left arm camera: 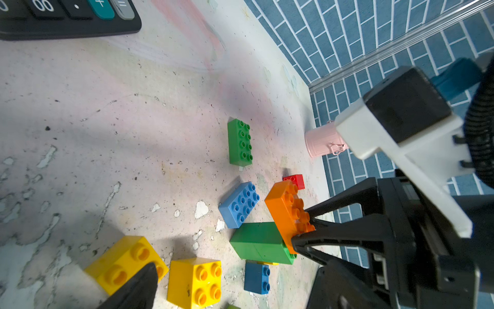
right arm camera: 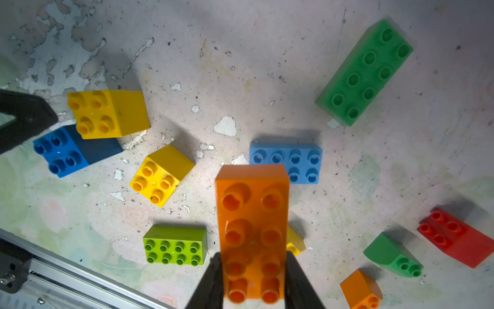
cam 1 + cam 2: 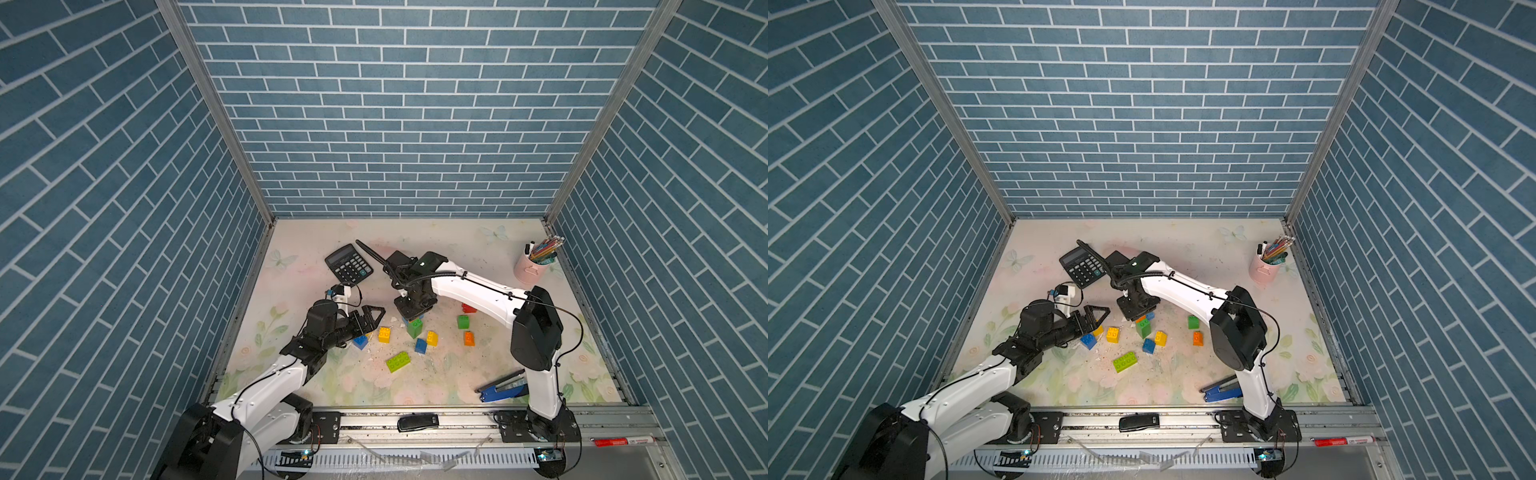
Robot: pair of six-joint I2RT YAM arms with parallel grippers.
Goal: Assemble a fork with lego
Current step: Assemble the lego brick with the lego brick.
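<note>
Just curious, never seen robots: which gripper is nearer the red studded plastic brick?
Right. The right gripper, shut on a long orange plastic brick, is near the red plastic brick; the left gripper, fingers open, is farther, beyond it.

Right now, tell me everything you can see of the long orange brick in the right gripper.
The long orange brick is glossy plastic, oblong, with eight round hollow studs in two rows of four, facing up. The right gripper is shut on it, black jaws pressing its long sides at one end. It is held slightly tilted above the table, over the top of an upright green stack; whether they touch is unclear.
</note>
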